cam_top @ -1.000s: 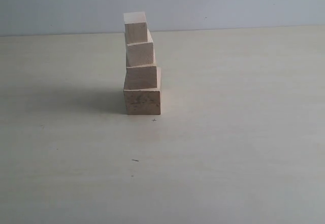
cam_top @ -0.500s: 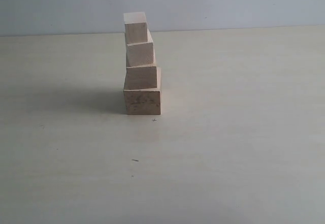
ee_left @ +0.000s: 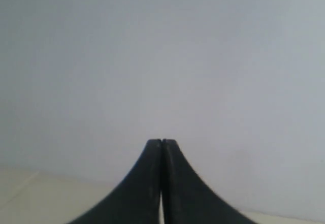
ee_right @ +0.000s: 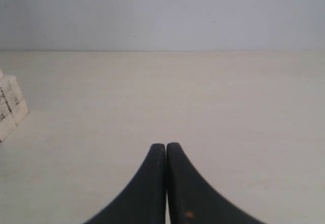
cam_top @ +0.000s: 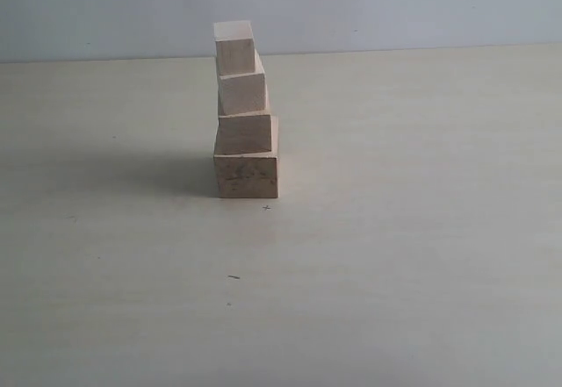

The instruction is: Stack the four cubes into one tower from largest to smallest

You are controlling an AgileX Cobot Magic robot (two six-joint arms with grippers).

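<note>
Cream-coloured table (cam_top: 395,299) fills the foreground of the exterior view, and we note a small dark mark (cam_top: 234,276) on its bare surface. Farther back, left of centre, stands the tower (cam_top: 243,115), with all four wooden cubes in one column. We read them upward: the largest cube (cam_top: 247,175) rests on the table, the second cube (cam_top: 243,132) on it, then the third cube (cam_top: 241,92), and the smallest cube (cam_top: 234,53) on top. The upper cubes sit toward the left edge of the base rather than centred. A soft shadow (cam_top: 132,172) spreads left of the tower. Behind everything we see a plain grey-blue wall (cam_top: 421,5). Neither arm appears in this view. In the wrist views, the left gripper (ee_left: 161,141) faces the wall and the right gripper (ee_right: 165,145) faces open table. On each, the dark jaws are pressed together and hold nothing.
</note>
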